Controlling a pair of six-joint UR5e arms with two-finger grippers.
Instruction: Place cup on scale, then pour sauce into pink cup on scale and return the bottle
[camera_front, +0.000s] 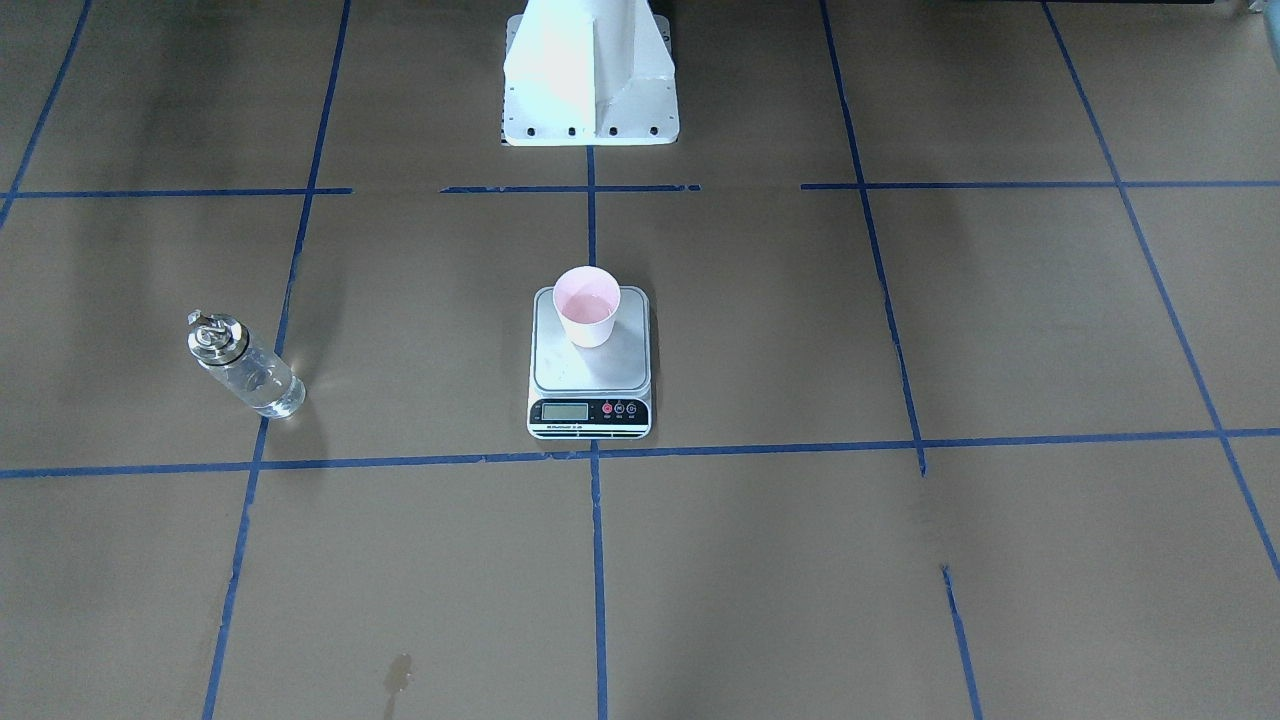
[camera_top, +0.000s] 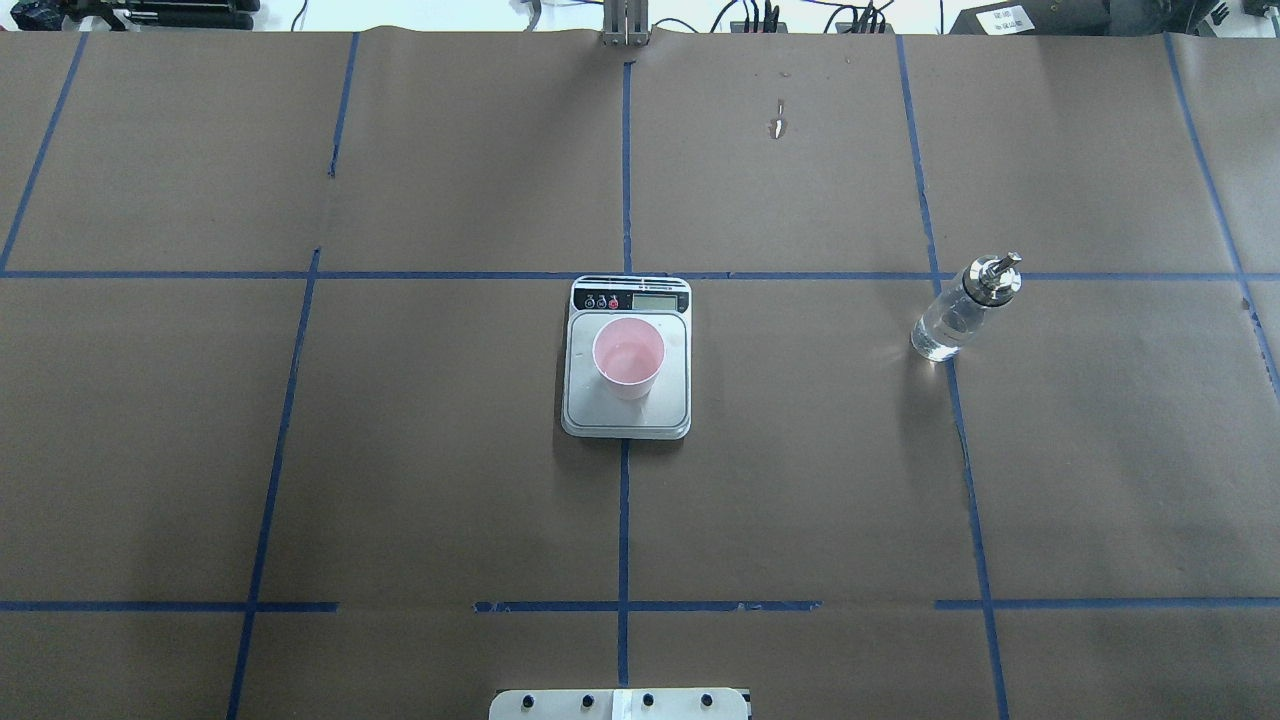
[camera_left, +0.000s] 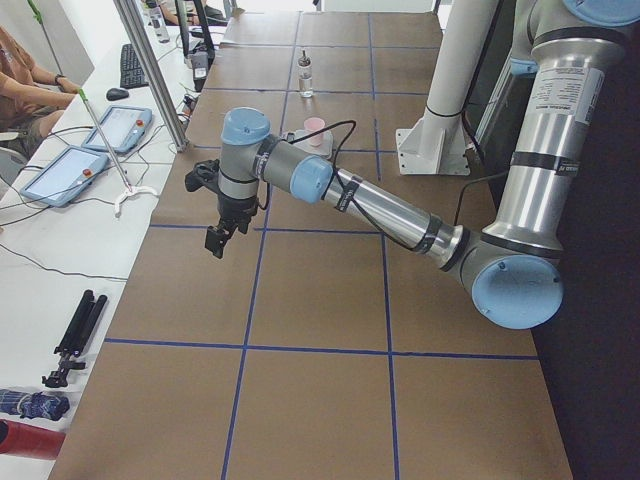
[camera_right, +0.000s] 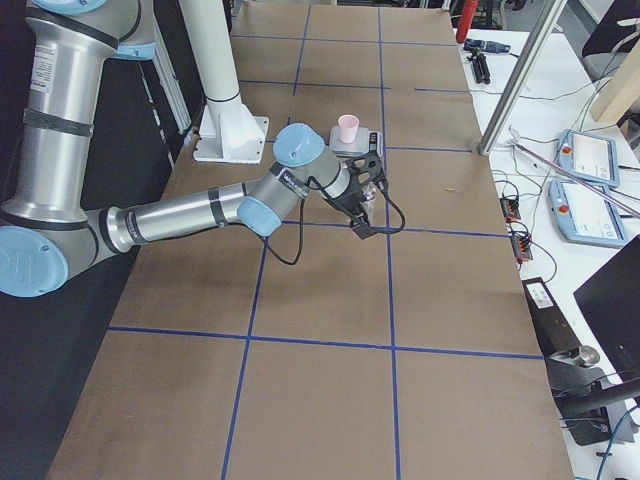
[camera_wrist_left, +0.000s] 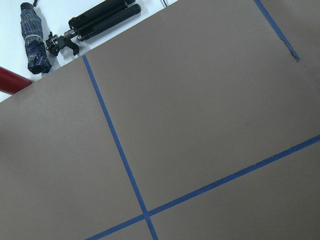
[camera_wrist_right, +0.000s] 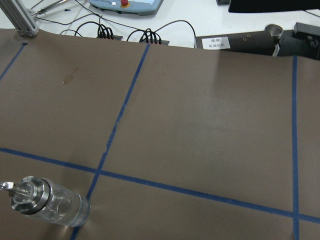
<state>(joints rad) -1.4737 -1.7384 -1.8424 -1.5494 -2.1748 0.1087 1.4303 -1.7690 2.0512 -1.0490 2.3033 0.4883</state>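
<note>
The cup (camera_top: 628, 355) sat on the scale (camera_top: 627, 415), the bottle (camera_top: 950, 320) stood unheld on the surface far right, so pouring looked done or pending; the left fingers (camera_left: 214, 244) were spread; whether the right fingers (camera_right: 359, 226) were spread too I cannot tell.

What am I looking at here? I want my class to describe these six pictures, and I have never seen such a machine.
Two robot arms work at a table covered in brown paper and marked with blue tape. Two pictures look down from behind and in front of the robot, two from the table's ends, and two from wrist cameras. A pink cup stands on a kitchen scale in the middle. A clear glass bottle stands apart on the robot's right. The left gripper and right gripper hang above the table, holding neither. The left one is open; I cannot tell whether the right one is too.
</note>
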